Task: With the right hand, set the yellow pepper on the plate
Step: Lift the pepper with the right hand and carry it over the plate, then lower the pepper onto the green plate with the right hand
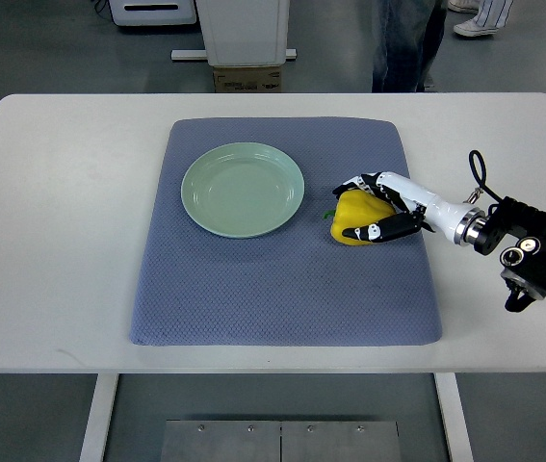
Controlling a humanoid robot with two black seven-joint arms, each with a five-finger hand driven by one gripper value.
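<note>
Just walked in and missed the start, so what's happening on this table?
The robot's right hand has its fingers wrapped around a yellow pepper resting on the blue mat. The green plate sits empty to the pepper's left, so the pepper isn't on it yet. The left arm isn't visible.

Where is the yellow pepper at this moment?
In the top view, the yellow pepper lies on the grey mat, just right of the green plate and not on it. The right hand has its fingers around it.

Glossy plate on rough woven cloth mat
</note>
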